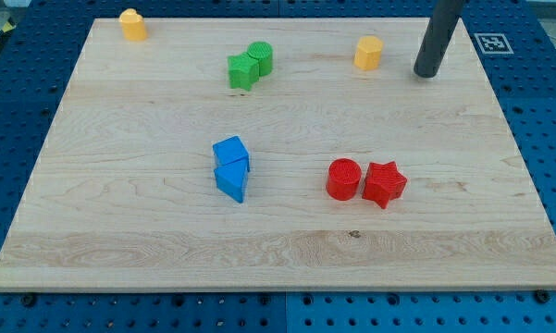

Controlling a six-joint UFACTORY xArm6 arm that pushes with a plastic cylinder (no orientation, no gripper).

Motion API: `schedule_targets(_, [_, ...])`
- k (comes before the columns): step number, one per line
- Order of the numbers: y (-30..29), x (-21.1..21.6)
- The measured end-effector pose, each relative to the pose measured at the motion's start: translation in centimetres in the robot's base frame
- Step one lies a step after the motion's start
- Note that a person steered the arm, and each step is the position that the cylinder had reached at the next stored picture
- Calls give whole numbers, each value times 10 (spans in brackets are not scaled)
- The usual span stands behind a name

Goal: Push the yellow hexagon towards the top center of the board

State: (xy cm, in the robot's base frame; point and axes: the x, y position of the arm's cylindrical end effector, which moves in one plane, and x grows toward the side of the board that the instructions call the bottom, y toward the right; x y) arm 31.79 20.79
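Observation:
The yellow hexagon (368,53) stands near the view's top, right of the centre of the wooden board (120,231). My tip (428,72) rests on the board just to the hexagon's right and slightly lower, a short gap away from it, not touching. The dark rod rises out of the view's top edge.
A second yellow block (132,24) sits at the top left corner. A green star (243,70) and a green cylinder (260,56) touch at top centre-left. Two blue blocks (231,168) touch mid-board. A red cylinder (344,178) and a red star (384,183) sit at the lower right.

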Motion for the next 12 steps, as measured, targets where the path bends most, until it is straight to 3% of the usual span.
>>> schedule_targets(2, [0, -6])
schedule_targets(3, [-24, -31])
schedule_targets(8, [-90, -16])
schedule_targets(12, [-96, -16])
